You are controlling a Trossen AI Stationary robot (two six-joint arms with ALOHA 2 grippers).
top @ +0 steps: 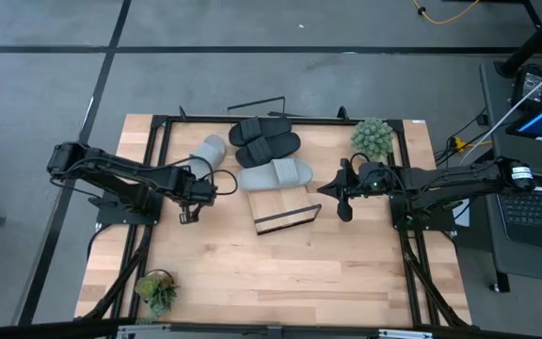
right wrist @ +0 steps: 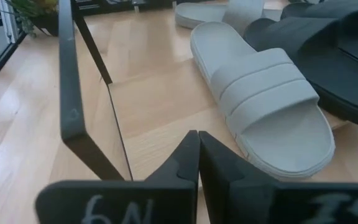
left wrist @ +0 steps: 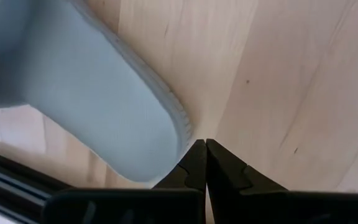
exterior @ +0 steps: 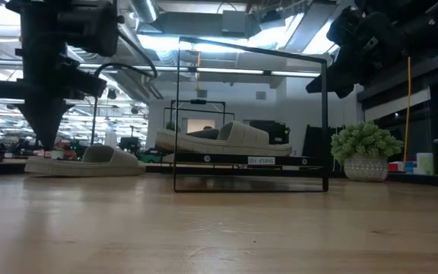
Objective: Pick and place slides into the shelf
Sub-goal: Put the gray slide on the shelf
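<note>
Both claws pinched together, each claw (left wrist: 205,163) wrist view showing grey slide (left wrist: 98,93) close.

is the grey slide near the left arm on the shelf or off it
Off. That grey slide lies flat on the table, apart from the shelf, which already carries the other grey slide.

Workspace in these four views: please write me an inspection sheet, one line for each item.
Surface: pale wooden table, bare at the front.
Job's things: shelf; grey slide and two black slides lie on it; second grey slide beside it on the table.
Clutter: two potted plants.
Grippers: left gripper shut, empty, near the second grey slide; right gripper shut, empty, beside the shelf.
Cables: yellow cable on floor.
Surroundings: laptop at right.
</note>
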